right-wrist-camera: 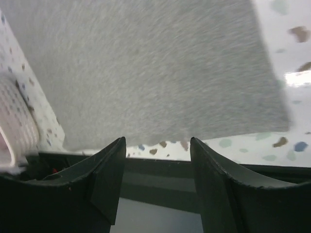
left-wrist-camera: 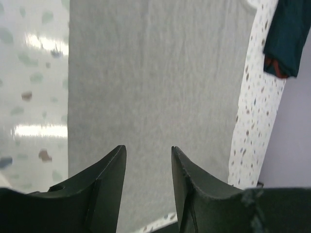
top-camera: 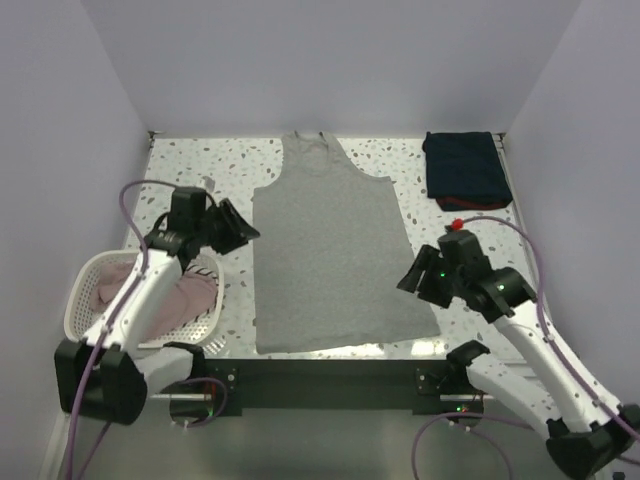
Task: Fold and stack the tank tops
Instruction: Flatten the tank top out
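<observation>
2 grippers, is either holding anything? (Mia)

No. The left gripper (top-camera: 240,228) hovers just beside the left edge of the grey tank top (top-camera: 335,250), fingers spread with nothing between them. The right gripper (top-camera: 408,280) hangs by that top's near right corner, its fingers parted too, and empty. (Tom)

How does the grey one lie? (Mia)

Flat and smooth in the middle of the bench (top-camera: 400,160), straps toward the far wall, hem along the near edge. (Tom)

Where are the others? (Mia)

1 navy top (top-camera: 465,170) sits folded in the far right corner, well apart from the grey one. The left wrist view shows a bit of dark red at its edge. The pinkish tops (top-camera: 195,295) are bunched in the white basket (top-camera: 80,300) at the near left, under the left arm. How many are in there I cannot tell. (Tom)

Does the basket touch the grey one? (Mia)

No, a strip of speckled bench shows between them. (Tom)
</observation>
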Robot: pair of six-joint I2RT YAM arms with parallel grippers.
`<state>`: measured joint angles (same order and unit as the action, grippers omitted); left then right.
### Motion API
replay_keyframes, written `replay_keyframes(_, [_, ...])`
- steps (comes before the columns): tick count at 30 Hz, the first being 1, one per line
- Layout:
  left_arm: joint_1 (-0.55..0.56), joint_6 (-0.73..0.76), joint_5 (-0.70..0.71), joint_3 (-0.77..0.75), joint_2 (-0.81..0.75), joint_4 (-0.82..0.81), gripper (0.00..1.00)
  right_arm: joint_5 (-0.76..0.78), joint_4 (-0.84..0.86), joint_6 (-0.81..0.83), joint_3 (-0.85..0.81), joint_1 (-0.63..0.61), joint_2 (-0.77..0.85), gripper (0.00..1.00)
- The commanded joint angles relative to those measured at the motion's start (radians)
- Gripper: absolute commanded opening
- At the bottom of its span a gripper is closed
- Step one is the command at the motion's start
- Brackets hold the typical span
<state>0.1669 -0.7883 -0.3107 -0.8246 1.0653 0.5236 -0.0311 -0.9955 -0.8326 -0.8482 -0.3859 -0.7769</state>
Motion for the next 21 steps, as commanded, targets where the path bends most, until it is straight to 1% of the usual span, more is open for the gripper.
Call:
replay_keyframes(1, [0.002, 0.047, 0.180, -0.189, 0.198, -0.129, 0.47, 0.158, 0.218, -0.149, 0.018, -0.253, -0.085, 0.58])
replay_keyframes(2, [0.002, 0.063, 0.208, -0.233, 0.250, -0.125, 0.45, 0.195, 0.233, -0.160, -0.007, -0.315, -0.164, 0.57])
replay_keyframes(3, [0.002, 0.084, 0.229, -0.330, 0.348, -0.103, 0.44, 0.279, 0.257, -0.181, -0.026, -0.440, -0.206, 0.57])
replay_keyframes(4, [0.002, 0.101, 0.249, -0.367, 0.385, -0.080, 0.44, 0.311, 0.271, -0.187, -0.049, -0.497, -0.247, 0.55])
replay_keyframes(5, [-0.001, 0.116, 0.283, -0.398, 0.413, -0.074, 0.43, 0.341, 0.285, -0.191, -0.098, -0.552, -0.342, 0.52])
replay_keyframes(6, [-0.006, 0.132, 0.291, -0.434, 0.442, -0.071, 0.43, 0.362, 0.306, -0.198, -0.127, -0.658, -0.387, 0.49])
replay_keyframes(7, [-0.024, 0.139, 0.288, -0.449, 0.453, -0.074, 0.43, 0.410, 0.314, -0.198, -0.158, -0.707, -0.442, 0.48])
replay_keyframes(8, [-0.041, 0.139, 0.273, -0.459, 0.458, -0.077, 0.43, 0.425, 0.320, -0.201, -0.222, -0.800, -0.534, 0.47])
replay_keyframes(9, [-0.061, 0.138, 0.251, -0.481, 0.469, -0.079, 0.43, 0.436, 0.331, -0.201, -0.257, -0.836, -0.588, 0.43])
replay_keyframes(10, [-0.099, 0.135, 0.205, -0.491, 0.473, -0.077, 0.43, 0.448, 0.334, -0.198, -0.323, -0.873, -0.634, 0.35])
replay_keyframes(11, [-0.113, 0.135, 0.188, -0.502, 0.476, -0.079, 0.43, 0.450, 0.339, -0.197, -0.357, -0.905, -0.675, 0.33])
replay_keyframes(12, [-0.124, 0.142, 0.176, -0.525, 0.482, -0.079, 0.43, 0.448, 0.342, -0.188, -0.388, -0.956, -0.764, 0.31])
replay_keyframes(14, [-0.133, 0.153, 0.183, -0.548, 0.492, -0.060, 0.43, 0.438, 0.347, -0.183, -0.464, -0.995, -0.835, 0.24])
replay_keyframes(17, [-0.138, 0.159, 0.186, -0.553, 0.512, -0.060, 0.43, 0.401, 0.396, -0.172, -0.538, -1.053, -0.953, 0.20])
replay_keyframes(18, [-0.141, 0.158, 0.180, -0.551, 0.516, -0.059, 0.43, 0.395, 0.393, -0.166, -0.560, -1.062, -0.979, 0.18])
replay_keyframes(19, [-0.147, 0.156, 0.170, -0.547, 0.521, -0.060, 0.43, 0.390, 0.388, -0.161, -0.613, -1.073, -1.039, 0.16])
replay_keyframes(21, [-0.152, 0.156, 0.160, -0.538, 0.525, -0.071, 0.43, 0.396, 0.362, -0.151, -0.664, -1.099, -1.093, 0.15])
